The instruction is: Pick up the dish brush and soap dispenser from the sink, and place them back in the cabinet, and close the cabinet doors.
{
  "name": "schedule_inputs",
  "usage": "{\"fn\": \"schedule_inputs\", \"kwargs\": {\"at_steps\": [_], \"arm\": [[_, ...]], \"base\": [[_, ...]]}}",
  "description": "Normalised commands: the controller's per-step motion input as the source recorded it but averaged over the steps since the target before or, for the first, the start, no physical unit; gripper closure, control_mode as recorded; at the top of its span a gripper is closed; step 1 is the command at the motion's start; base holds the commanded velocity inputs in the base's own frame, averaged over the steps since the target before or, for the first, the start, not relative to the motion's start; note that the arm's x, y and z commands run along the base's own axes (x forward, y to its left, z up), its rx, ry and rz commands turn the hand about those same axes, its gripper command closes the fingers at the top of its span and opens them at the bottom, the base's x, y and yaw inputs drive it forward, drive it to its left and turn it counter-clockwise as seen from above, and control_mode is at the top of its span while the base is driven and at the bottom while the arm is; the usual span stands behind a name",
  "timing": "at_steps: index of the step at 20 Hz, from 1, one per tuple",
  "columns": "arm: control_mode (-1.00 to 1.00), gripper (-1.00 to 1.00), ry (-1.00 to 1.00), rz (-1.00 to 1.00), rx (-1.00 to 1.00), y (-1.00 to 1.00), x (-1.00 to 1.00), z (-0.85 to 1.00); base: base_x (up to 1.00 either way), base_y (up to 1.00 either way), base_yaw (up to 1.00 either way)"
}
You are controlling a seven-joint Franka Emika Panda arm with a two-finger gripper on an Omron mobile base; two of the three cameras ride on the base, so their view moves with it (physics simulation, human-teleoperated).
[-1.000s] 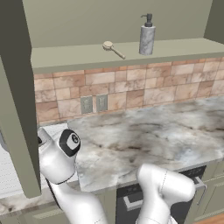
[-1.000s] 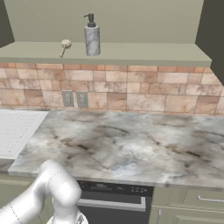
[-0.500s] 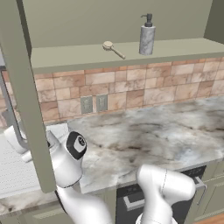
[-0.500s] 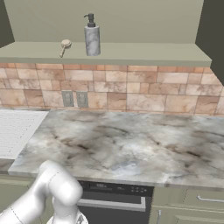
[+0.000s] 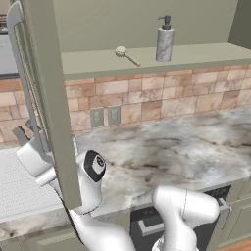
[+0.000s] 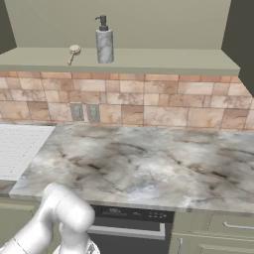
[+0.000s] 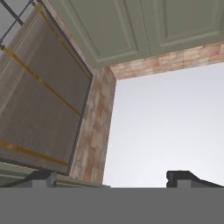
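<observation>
Left base view shows dish brush (image 5: 126,54) and soap dispenser (image 5: 164,38) shelved in the cabinet (image 5: 147,56); my pincer (image 7: 111,176) spread empty, doors (image 5: 51,98) remain.

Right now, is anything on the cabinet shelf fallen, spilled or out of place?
Nothing stands out. The soap dispenser stands upright on the cabinet shelf, and the dish brush lies flat beside it, apart from it. No spill shows.
</observation>
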Motion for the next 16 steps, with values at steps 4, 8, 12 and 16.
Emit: {"fn": "schedule_inputs", "kwargs": {"at_steps": [4, 8, 12, 16], "arm": [[-1.00, -1.00, 0.00, 0.00, 0.03, -0.29, -0.22, 0.01], [-1.00, -1.00, 0.00, 0.00, 0.05, -0.30, -0.22, 0.06], [-1.00, -1.00, 0.00, 0.00, 0.07, -0.29, -0.19, 0.15], [-1.00, -1.00, 0.00, 0.00, 0.06, -0.28, -0.15, 0.15]], "base": [[0.00, 0.00, 0.00], [0.00, 0.00, 0.00], [0.00, 0.00, 0.00], [0.00, 0.00, 0.00]]}}
